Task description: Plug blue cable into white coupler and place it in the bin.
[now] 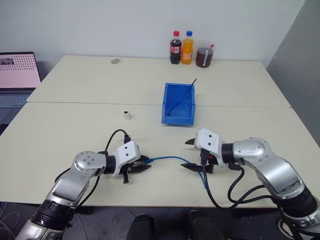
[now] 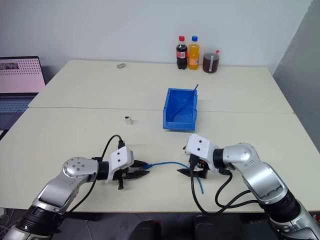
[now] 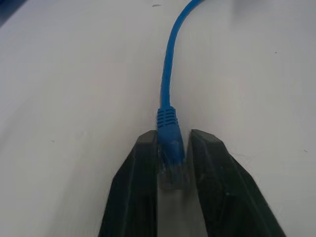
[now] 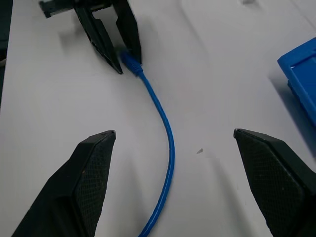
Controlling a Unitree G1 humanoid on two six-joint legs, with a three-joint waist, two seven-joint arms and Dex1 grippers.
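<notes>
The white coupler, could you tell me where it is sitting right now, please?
In the left eye view the white coupler stands alone on the table, left of the bin and beyond the left gripper, apart from both.

We saw a matt, smooth table (image 1: 75, 130), a glossy blue plastic bin (image 1: 178, 119), a rubbery blue cable (image 3: 168, 89) with a clear plastic plug, and textured black fingers (image 4: 91, 173).

A wide cream counter (image 1: 75, 130), crossed by a seam, is set against a plain white wall (image 1: 100, 25). A grey panel (image 1: 300, 55) is seen on the right. An open laptop (image 1: 17, 75) stands at the left edge.
</notes>
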